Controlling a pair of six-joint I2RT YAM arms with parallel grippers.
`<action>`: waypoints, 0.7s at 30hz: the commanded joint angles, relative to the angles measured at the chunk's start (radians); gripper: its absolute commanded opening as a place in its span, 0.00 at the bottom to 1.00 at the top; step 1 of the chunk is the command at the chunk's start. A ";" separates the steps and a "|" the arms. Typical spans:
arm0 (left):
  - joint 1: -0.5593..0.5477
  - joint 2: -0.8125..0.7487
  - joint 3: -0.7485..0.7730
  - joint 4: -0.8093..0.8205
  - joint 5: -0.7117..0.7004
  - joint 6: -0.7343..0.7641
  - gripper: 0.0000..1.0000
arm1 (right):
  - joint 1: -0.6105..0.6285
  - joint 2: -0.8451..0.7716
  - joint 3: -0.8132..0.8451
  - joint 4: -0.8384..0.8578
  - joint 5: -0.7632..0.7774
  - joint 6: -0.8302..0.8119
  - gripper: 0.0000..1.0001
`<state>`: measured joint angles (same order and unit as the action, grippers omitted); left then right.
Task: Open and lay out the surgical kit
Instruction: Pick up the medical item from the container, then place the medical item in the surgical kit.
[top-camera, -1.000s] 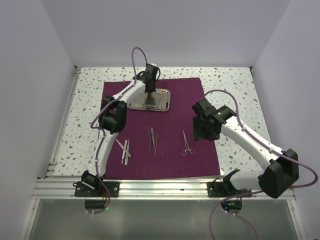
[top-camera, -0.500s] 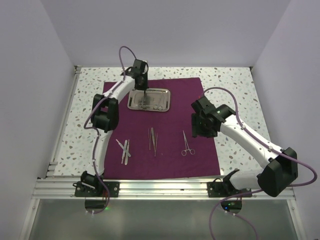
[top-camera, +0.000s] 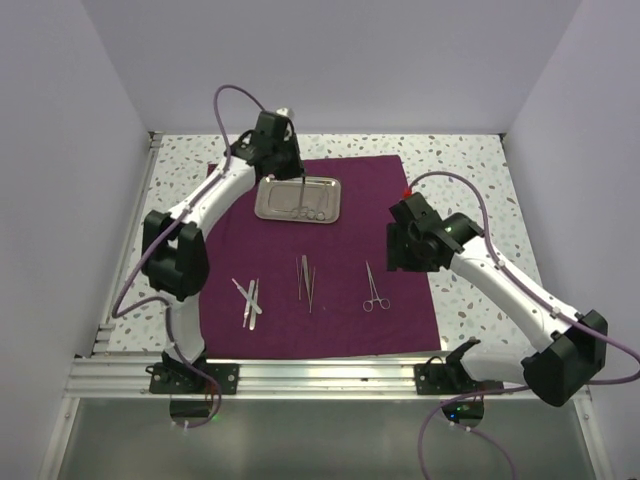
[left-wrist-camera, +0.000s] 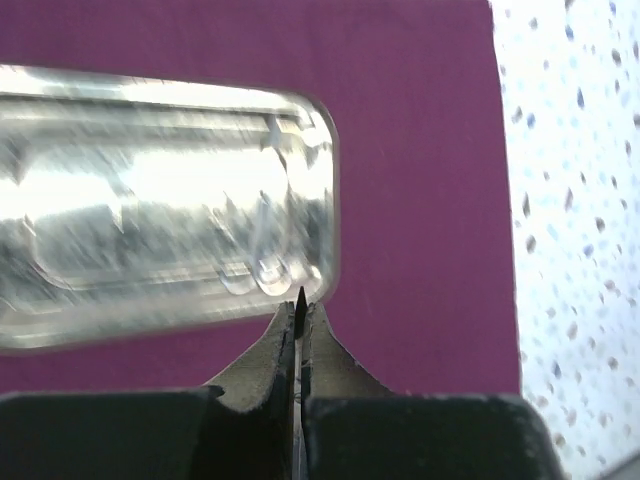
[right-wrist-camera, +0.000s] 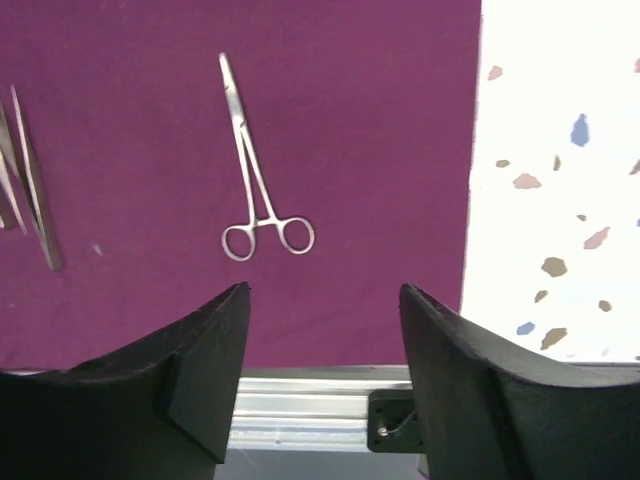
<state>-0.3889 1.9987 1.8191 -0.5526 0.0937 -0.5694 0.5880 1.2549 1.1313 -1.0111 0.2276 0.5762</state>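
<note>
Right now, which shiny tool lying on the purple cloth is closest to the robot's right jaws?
The thin silver forceps with two ring handles; the silver tweezers lie farther left.

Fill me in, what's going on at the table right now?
The maroon cloth lies spread flat, with tweezers and forceps laid out in a row. The left gripper, jaws closed, hangs at the edge of the steel tray, which seems to hold more instruments. The right gripper is open above the cloth's right edge, near the forceps.
</note>
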 joint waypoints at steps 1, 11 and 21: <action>-0.118 -0.136 -0.178 0.058 -0.035 -0.150 0.00 | -0.002 -0.064 0.025 -0.040 0.090 0.020 0.66; -0.410 -0.100 -0.273 0.039 -0.230 -0.455 0.00 | -0.004 -0.207 0.062 -0.144 0.225 0.080 0.98; -0.536 0.070 -0.187 0.045 -0.175 -0.529 0.00 | -0.004 -0.276 0.002 -0.193 0.230 0.085 0.98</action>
<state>-0.8951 2.0453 1.5600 -0.5343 -0.0891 -1.0599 0.5880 1.0061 1.1503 -1.1667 0.4263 0.6376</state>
